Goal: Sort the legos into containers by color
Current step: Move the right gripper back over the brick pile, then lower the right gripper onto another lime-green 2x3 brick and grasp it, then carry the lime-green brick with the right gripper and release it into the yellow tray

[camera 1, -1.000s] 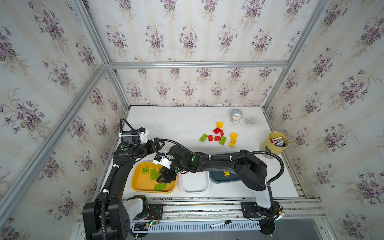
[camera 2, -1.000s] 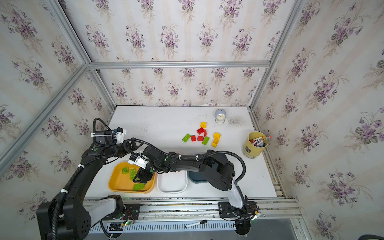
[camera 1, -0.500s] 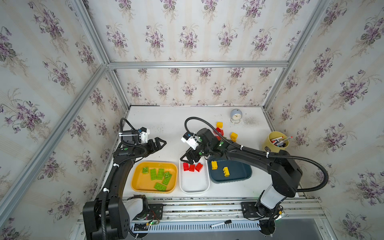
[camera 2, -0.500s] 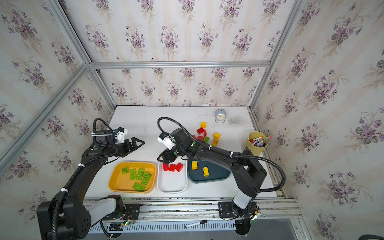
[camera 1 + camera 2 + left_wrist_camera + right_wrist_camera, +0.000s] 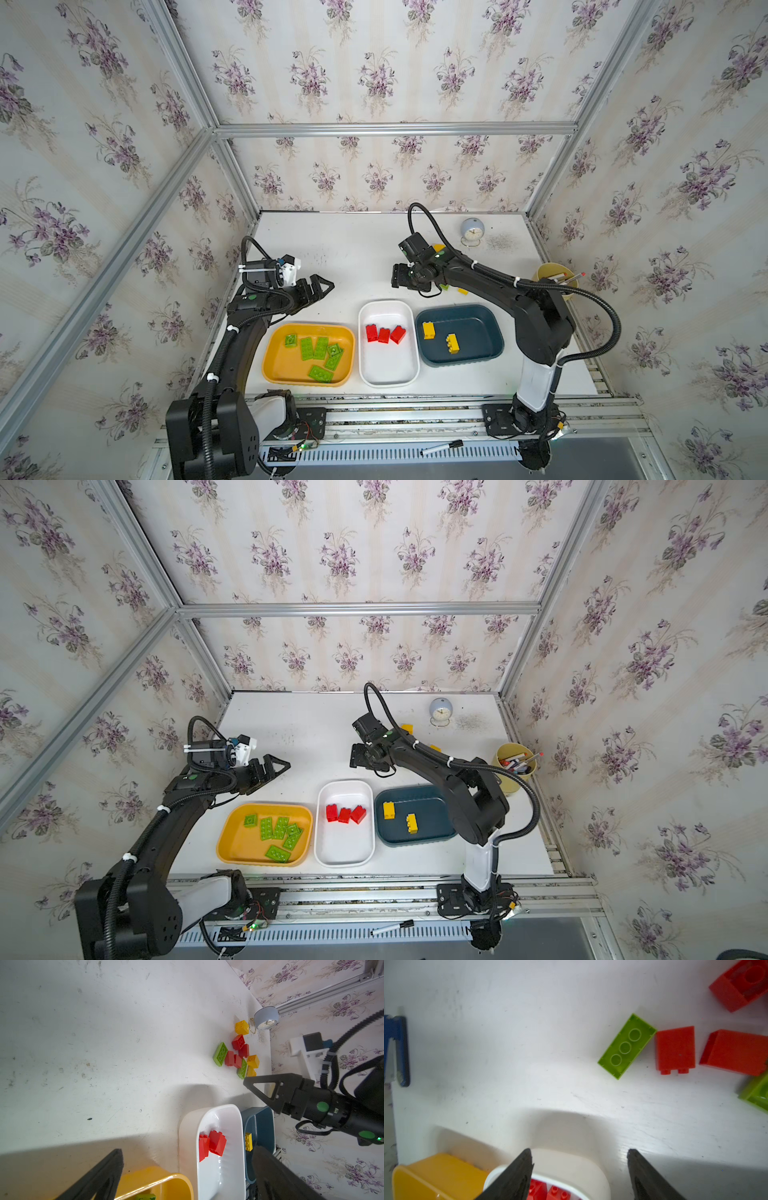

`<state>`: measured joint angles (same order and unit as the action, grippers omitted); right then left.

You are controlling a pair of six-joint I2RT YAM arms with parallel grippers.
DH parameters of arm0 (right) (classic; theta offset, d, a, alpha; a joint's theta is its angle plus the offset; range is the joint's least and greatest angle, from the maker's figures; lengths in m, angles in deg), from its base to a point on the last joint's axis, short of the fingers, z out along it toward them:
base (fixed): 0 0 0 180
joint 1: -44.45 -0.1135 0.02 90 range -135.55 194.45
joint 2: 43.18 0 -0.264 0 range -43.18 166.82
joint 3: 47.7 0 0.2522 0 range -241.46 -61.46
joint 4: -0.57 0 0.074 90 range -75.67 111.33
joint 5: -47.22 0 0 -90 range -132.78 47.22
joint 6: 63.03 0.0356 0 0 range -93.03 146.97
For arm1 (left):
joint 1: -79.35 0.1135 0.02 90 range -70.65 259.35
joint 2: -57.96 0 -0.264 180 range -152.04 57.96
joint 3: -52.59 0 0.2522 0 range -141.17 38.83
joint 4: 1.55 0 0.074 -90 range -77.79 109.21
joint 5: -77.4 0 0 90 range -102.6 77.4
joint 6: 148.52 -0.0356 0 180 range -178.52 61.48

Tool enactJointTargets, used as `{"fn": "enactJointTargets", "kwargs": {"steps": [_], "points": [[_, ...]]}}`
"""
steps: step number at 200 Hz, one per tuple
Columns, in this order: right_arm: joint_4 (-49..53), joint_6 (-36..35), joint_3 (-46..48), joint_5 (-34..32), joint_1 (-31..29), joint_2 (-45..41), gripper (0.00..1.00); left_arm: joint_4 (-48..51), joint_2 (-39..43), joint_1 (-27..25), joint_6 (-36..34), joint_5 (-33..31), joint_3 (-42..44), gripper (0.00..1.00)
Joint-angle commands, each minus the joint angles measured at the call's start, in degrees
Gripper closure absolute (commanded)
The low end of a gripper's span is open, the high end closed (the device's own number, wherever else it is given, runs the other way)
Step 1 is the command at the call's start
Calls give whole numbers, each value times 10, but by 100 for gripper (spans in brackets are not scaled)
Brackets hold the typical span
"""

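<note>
Both top views show three trays in a row on the desk (image 5: 353, 249), on the near side of both tools. Nearest the left tool (image 5: 326, 286), the orange-yellow tray (image 5: 282, 365) holds six green legos (image 5: 321, 348). The white tray (image 5: 386, 365) holds three red legos (image 5: 384, 333), and its far rim sits right at the tips of the right tool (image 5: 398, 277). The teal tray (image 5: 478, 345) beside it holds two yellow legos (image 5: 452, 344).

Both tools stand with their jaws apart and nothing between them. The left arm is bent at the elbow, its tool pointing across toward the right one. The right arm reaches over to the middle, wrist tipped down.

Just beyond the right tool, the left wrist view shows the loose pile: four loose red legos (image 5: 238, 1041), two loose green legos (image 5: 220, 1054) and three loose yellow legos (image 5: 241, 1027).
</note>
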<state>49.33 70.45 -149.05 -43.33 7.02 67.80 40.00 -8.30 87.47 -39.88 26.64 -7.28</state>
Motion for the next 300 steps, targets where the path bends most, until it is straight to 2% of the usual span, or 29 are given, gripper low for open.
{"fn": "enactJointTargets", "kwargs": {"steps": [1,59,115,155,169,196,219,258,273,300], "points": [[54,60,-49,-57,8,43,25,-10,0,0,-4,9,-2,1],[71,52,-164,-49,31,164,27,-10,-5,0,-9,11,0,1],[123,46,-251,-69,37,242,40,-9,-12,-1,-11,14,-2,1],[166,43,-291,-87,37,273,45,-9,-15,0,-11,17,-2,1],[167,34,-295,-97,37,278,52,-9,-17,-1,-10,18,-2,1],[175,5,-312,-104,37,285,71,-9,-18,-1,-9,21,-4,1],[175,-46,-314,-123,30,268,78,-9,-18,-1,-9,22,-6,1],[117,-163,-237,-100,4,160,78,-8,-20,0,-8,23,-14,1],[73,-221,-186,-57,-19,101,76,-7,-22,-1,-9,20,-18,1],[-32,-294,-57,61,-73,-14,73,-4,-30,-1,-8,20,-28,1]]}}
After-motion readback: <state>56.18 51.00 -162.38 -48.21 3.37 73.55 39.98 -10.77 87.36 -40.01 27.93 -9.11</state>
